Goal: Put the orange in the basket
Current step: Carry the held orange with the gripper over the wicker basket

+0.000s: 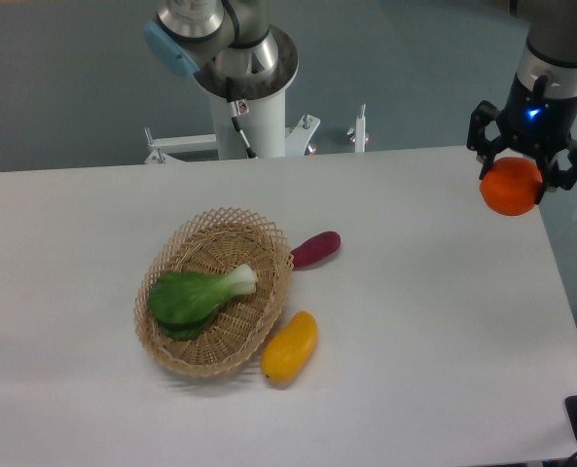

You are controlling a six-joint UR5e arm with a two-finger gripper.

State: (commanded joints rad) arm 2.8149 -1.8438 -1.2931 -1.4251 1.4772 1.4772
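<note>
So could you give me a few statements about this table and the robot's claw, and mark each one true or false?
1. The gripper holds the orange above the table. True.
2. The basket is empty. False: a green bok choy lies in it.
3. A yellow mango-like fruit sits beside the basket. True.
4. The purple vegetable lies inside the basket. False: it lies on the table by the rim.

Colours on white table (pixel 444 321):
Bright orange orange (pixel 510 187), black gripper (pixel 526 161), tan lattice-weave basket (pixel 176 345), green-white bok choy (pixel 198 295), yellow mango (pixel 290 346), purple sweet potato (pixel 315 249).
</note>
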